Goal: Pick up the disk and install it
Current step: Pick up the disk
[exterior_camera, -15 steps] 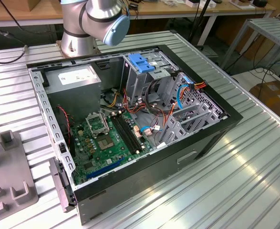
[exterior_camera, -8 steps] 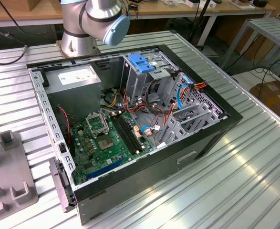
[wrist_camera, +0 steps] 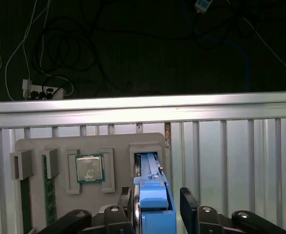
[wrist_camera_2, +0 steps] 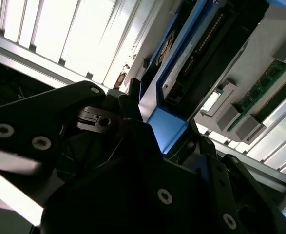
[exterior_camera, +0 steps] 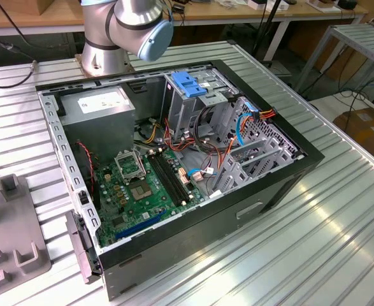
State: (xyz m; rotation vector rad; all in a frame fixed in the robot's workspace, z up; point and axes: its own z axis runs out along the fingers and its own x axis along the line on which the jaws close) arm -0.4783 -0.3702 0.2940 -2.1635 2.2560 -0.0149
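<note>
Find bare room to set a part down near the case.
Free: ribbed aluminium table on the exterior view's right of the open black computer case. Crowded: the cabled metal drive cage inside; grey plastic parts tray at the exterior view's left.

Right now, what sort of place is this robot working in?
Probably a robotics lab or test bench for computer assembly: an open desktop computer case sits on a ribbed metal table, a grey parts tray holds a processor and memory sticks, and wooden workbenches stand behind.
</note>
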